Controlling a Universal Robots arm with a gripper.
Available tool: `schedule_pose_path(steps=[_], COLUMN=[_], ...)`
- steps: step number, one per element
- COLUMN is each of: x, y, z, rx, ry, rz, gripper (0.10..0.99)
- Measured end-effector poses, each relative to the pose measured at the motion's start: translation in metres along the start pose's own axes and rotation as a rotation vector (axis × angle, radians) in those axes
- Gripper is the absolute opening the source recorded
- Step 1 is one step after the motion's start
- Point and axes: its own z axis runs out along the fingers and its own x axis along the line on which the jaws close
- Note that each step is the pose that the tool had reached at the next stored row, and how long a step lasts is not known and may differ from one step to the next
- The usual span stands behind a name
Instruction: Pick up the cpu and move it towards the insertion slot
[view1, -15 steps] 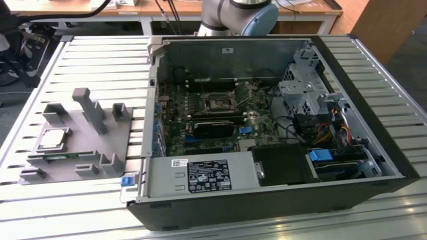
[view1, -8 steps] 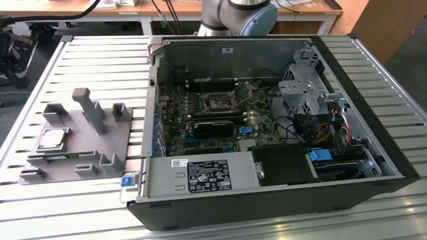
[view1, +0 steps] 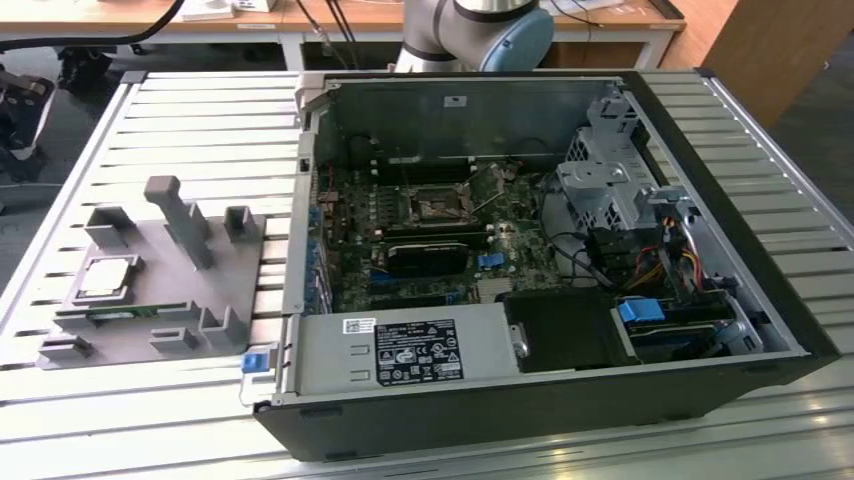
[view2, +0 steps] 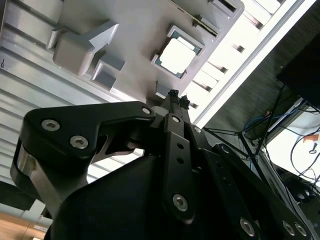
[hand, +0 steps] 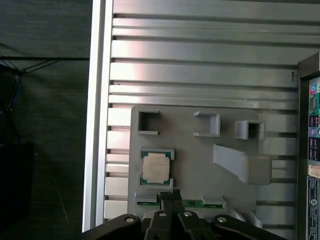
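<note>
Gripper (hand: 170, 196), jaws seemingly closed and empty, hovers over the tray's (hand: 200, 160) edge; the cpu (hand: 156, 167) lies just beyond it, untouched.

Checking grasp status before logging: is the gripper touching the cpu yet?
Apart. In the second wrist view the gripper tips sit short of the cpu, with a strip of the grey fixture showing between them.
</note>
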Motion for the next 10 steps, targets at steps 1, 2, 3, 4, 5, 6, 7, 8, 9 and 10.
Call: schedule_pose_path(steps=[1, 2, 3, 4, 5, 6, 7, 8, 9, 10], x=[0.0004, 0.0008, 0.0015, 0.002, 0.003, 0.0038, 0.0047, 0.0058, 0.0066, 0.0075], y=[-0.0001, -0.0002, -0.0002, -0.0003, -0.0004, -0.0005, -0.0007, -0.0009, -0.0011, -0.0013], z=[0.0005, 0.001, 0.0015, 0.0023, 0.0032, 0.0045, 0.0058, 0.0072, 0.0088, 0.0102], rx=[0.0, 0.0, 0.0, 0.0, 0.0, 0.0, 0.0, 0.0, 0.0, 0.0], ry=[-0.0001, -0.0001, 0.0, 0.0, 0.0001, -0.0001, 0.0, -0.0002, -0.0005, -0.0005], rz=[0.0, 0.0, 0.0, 0.0, 0.0, 0.0, 0.0, 0.0, 0.0, 0.0], gripper=[0.106, 0.106, 0.106, 0.106, 0.106, 0.106, 0.106, 0.114, 0.169, 0.169])
